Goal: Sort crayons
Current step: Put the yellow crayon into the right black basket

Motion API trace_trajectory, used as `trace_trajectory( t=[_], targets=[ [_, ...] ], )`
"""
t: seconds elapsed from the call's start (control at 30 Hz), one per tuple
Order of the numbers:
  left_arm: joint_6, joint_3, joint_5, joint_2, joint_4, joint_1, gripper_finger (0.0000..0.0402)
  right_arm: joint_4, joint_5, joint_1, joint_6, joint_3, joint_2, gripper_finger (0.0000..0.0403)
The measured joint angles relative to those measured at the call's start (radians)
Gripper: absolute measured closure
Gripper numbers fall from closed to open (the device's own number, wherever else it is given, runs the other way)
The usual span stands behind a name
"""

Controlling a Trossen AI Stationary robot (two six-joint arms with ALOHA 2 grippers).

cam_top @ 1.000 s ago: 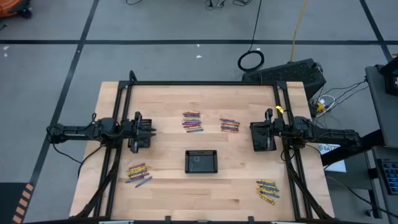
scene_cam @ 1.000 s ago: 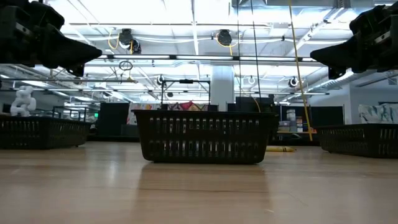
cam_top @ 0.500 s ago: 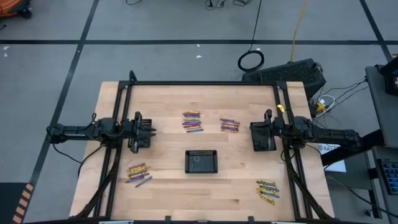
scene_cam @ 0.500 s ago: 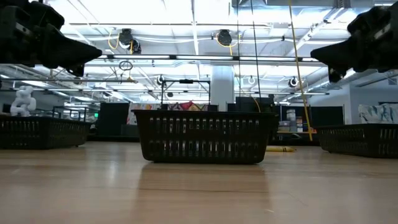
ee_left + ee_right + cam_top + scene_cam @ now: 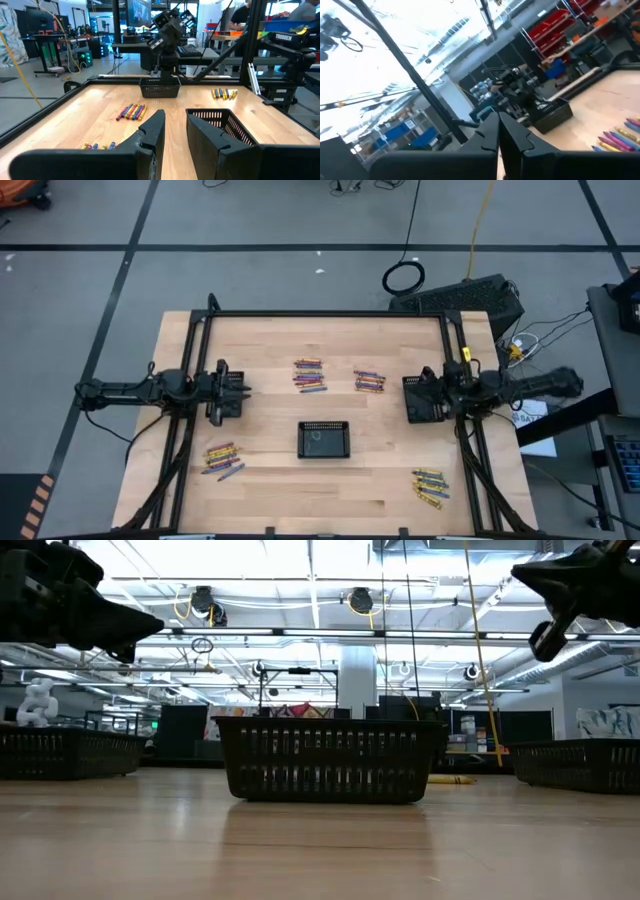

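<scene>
Crayons lie in four loose heaps on the desk: one at the near left (image 5: 222,458), one at the near right (image 5: 430,486), and two side by side toward the far middle (image 5: 309,375) (image 5: 369,381). A black tray (image 5: 323,439) sits in the centre between them. The left jaws (image 5: 238,392) hang above the left side, a narrow gap between the fingers (image 5: 150,135), empty. The right jaws (image 5: 408,398) are raised over the right side, pressed fully together, holding nothing. Nothing looks sorted yet. The sticks are thin and packed tight, so a descent onto a heap could pinch two colours at once or flick neighbours away; they are round and may roll off
</scene>
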State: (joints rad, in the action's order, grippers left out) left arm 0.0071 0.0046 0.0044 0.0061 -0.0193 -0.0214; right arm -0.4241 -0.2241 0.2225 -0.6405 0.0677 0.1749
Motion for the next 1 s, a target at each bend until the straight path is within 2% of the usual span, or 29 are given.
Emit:
trace_trajectory(
  t=[0.1, 0.23, 0.3, 0.4, 0.5, 0.63, 0.77, 0.83, 0.9, 1.0],
  targets=[
    [0.0, 0.0, 0.0, 0.0, 0.0, 0.0, 0.0318, -0.015, -0.142, 0.125, 0.029, 0.008, 0.1, 0.0403],
    [0.0, 0.0, 0.0, 0.0, 0.0, 0.0, 0.0318, 0.051, -0.281, 0.26, 0.055, 0.093, 0.272, 0.0403],
    [0.0, 0.0, 0.0, 0.0, 0.0, 0.0, 0.0318, 0.109, -0.324, 0.312, 0.082, 0.158, 0.377, 0.0403],
    [0.0, 0.0, 0.0, 0.0, 0.0, 0.0, 0.0318, 0.205, -0.324, 0.365, 0.183, 0.285, 0.538, 0.0403],
    [0.0, 0.0, 0.0, 0.0, 0.0, 0.0, 0.0318, 0.33, -0.253, 0.397, 0.286, 0.427, 0.694, 0.0403],
    [0.0, 0.0, 0.0, 0.0, 0.0, 0.0, 0.0318, 0.588, -0.065, 0.409, 0.281, 0.641, 0.88, 0.0403],
    [0.0, 0.0, 0.0, 0.0, 0.0, 0.0, 0.0318, 0.938, 0.044, 0.408, 0.097, 0.877, 1.041, 0.0403],
    [0.0, 0.0, 0.0, 0.0, 0.0, 0.0, 0.0318, 1.106, 0.048, 0.408, -0.022, 0.974, 1.113, 0.0402],
    [0.0, 0.0, 0.0, 0.0, 0.0, 0.0, 0.0318, 1.243, 0.059, 0.408, -0.134, 1.039, 1.17, 0.0399],
    [0.0, 0.0, 0.0, 0.0, 0.0, 0.0, 0.0318, 1.369, 0.136, 0.409, -0.266, 1.067, 1.221, 0.0382]
  ],
)
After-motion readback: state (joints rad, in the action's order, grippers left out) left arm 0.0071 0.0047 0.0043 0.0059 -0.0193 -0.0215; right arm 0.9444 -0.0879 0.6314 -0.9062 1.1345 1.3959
